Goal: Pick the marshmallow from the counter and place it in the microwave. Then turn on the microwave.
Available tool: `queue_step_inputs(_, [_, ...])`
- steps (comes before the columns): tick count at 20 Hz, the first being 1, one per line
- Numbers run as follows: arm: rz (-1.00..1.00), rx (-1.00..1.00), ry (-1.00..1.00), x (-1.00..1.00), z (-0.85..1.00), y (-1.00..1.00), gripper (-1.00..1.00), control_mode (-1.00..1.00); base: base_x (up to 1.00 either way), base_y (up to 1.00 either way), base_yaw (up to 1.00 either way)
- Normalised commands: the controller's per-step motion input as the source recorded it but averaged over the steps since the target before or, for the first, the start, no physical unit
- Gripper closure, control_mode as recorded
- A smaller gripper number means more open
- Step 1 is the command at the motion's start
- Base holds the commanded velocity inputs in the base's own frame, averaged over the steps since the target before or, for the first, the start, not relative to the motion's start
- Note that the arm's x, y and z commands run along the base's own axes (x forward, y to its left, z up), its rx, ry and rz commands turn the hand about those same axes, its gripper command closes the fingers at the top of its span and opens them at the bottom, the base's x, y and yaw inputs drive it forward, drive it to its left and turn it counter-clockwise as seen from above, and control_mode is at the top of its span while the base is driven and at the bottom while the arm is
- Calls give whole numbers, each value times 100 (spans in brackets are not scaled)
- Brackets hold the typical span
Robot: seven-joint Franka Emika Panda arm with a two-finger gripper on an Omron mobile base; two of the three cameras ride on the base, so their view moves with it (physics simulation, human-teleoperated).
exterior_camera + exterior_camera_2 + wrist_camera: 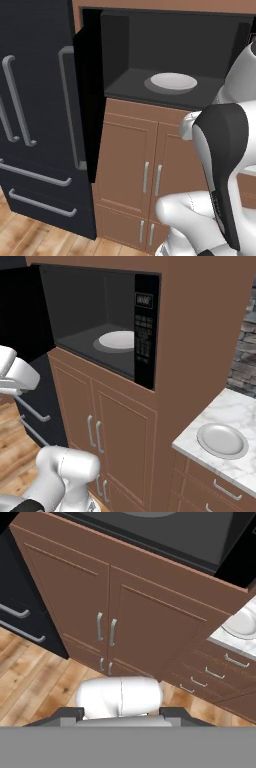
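Evenly, softly lit throughout; rendered, sharp, without blur or glare. Dim inside the microwave (pixel 150 55) cavity at upper centre, faint shadow around its plate (pixel 173 81).

Brown double cabinet doors (pixel 107 619) with paired grey handles (pixel 106 630), below the microwave (pixel 165 534) floor edge. Drawers (pixel 212 674) right, under counter (pixel 231 643) bearing a white plate (pixel 243 624). Wooden floor (pixel 35 679).

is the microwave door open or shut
Open: the microwave door is swung left, exposing its dark cavity and white plate.
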Motion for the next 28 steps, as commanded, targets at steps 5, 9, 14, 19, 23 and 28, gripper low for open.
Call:
queue_step_inputs(5, [0, 0, 0, 0, 0, 0, 100, 100, 0, 0, 0])
queue_step_inputs(9, [0, 0, 0, 0, 0, 0, 100, 100, 0, 0, 0])
queue_step_inputs(14, [0, 1, 0, 7, 14, -8, 100, -100, 0, -1, 0])
queue_step_inputs(19, [0, 2, -3, 38, 26, -20, 100, -100, 0, 0, 0])
queue_step_inputs(23, [0, 1, -12, 37, 3, -14, 100, -100, 0, 0, 0])
queue_step_inputs(28, [0, 0, -18, 23, 0, -12, 100, -100, 0, 0, 0])
